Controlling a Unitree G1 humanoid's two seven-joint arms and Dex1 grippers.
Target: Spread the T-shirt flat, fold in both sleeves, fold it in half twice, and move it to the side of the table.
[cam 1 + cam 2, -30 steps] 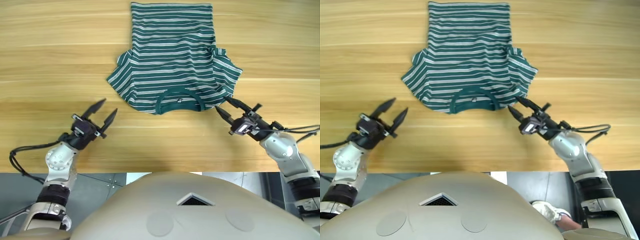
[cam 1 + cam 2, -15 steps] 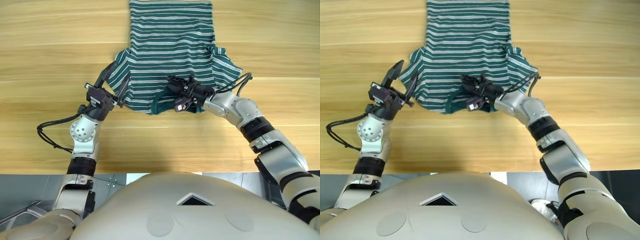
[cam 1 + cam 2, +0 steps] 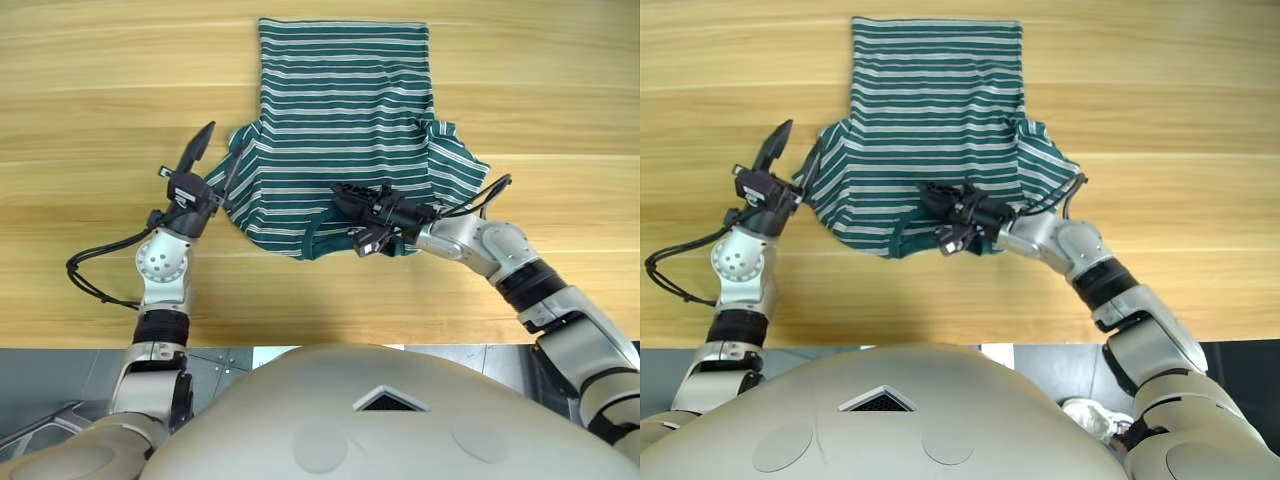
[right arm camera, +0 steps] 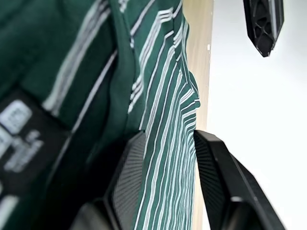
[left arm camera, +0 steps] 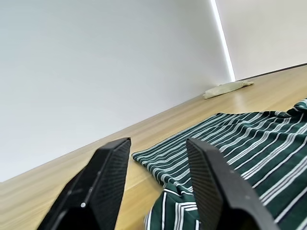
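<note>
A green T-shirt (image 3: 345, 110) with white stripes lies on the wooden table (image 3: 100, 80), collar toward me and both sleeves bunched. My left gripper (image 3: 220, 150) stands open at the edge of the left sleeve (image 3: 243, 150), one finger outside it, the other over the cloth. In the left wrist view its fingers (image 5: 103, 182) are spread, with striped fabric (image 5: 230, 139) just beyond them. My right gripper (image 3: 342, 192) lies over the collar (image 3: 325, 225), its arm coming from the right. In the right wrist view a fold of the shirt (image 4: 158, 120) runs between the two fingers (image 4: 220, 177).
Bare table top stretches to both sides of the shirt and along the near edge (image 3: 300, 335). A small pale rag (image 5: 228, 89) lies far off on the table by the white wall.
The right gripper swung from the near right edge onto the collar, and the shirt has slid a little toward me. The left gripper came forward to the left sleeve.
</note>
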